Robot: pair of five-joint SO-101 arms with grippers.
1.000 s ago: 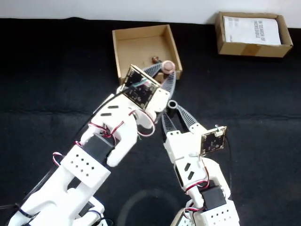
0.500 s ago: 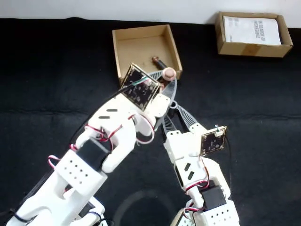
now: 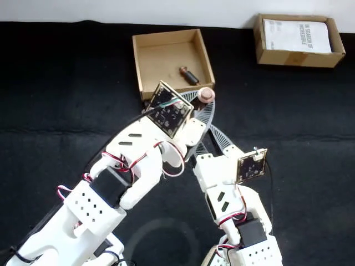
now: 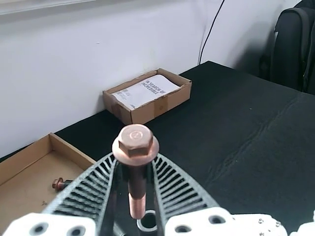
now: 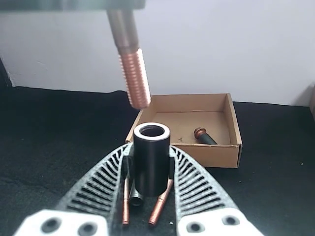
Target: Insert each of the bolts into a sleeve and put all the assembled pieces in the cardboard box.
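My left gripper (image 4: 135, 164) is shut on a copper bolt (image 4: 135, 169), held upright with its hex head (image 3: 206, 95) on top. The bolt's threaded tip (image 5: 135, 78) hangs just above the mouth of a black sleeve (image 5: 151, 164), slightly off to one side and not inside it. My right gripper (image 5: 151, 153) is shut on that sleeve, holding it upright in front of the cardboard box (image 3: 143, 61). One assembled bolt and sleeve (image 3: 188, 75) lies in the box. In the high view the left gripper (image 3: 201, 104) covers the sleeve.
Two loose copper bolts (image 5: 160, 209) and another dark sleeve (image 5: 136, 199) lie on the black cloth under the right gripper. A second cardboard box (image 3: 297, 55) holding a white booklet stands at the back right. Open cloth lies left and right of the arms.
The left gripper has carried the bolt back from the box's front edge toward the right arm, so it now hangs over the sleeve. The right arm has hardly moved.
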